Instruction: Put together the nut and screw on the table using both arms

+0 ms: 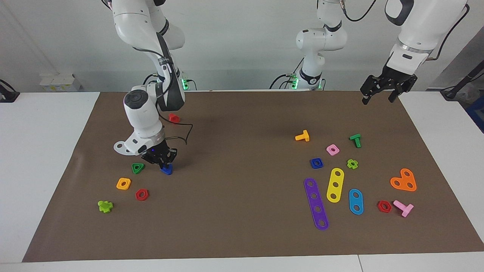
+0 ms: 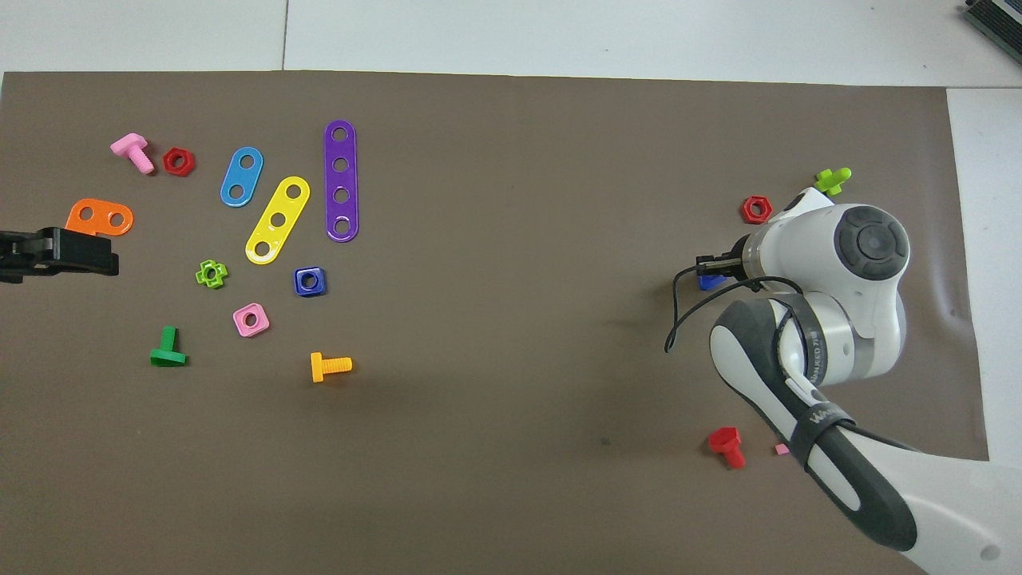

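The dark-blue screw (image 1: 166,170) lies on the brown mat (image 1: 242,211) toward the right arm's end; in the overhead view only its edge (image 2: 707,281) shows under the arm. My right gripper (image 1: 165,165) is down on it with its fingers shut around it, beside a green triangular nut (image 1: 138,168). The dark-blue square nut (image 1: 316,163) lies flat toward the left arm's end, also seen in the overhead view (image 2: 310,281). My left gripper (image 1: 379,97) hangs open and empty, high over the mat's edge at the left arm's end, and waits.
Around the nut lie a pink square nut (image 1: 332,149), an orange bolt (image 1: 303,136), a green bolt (image 1: 356,140) and purple (image 1: 316,204), yellow (image 1: 335,184) and blue (image 1: 356,201) strips. An orange-yellow nut (image 1: 123,183), a red nut (image 1: 141,194) and a red bolt (image 1: 174,118) lie near the screw.
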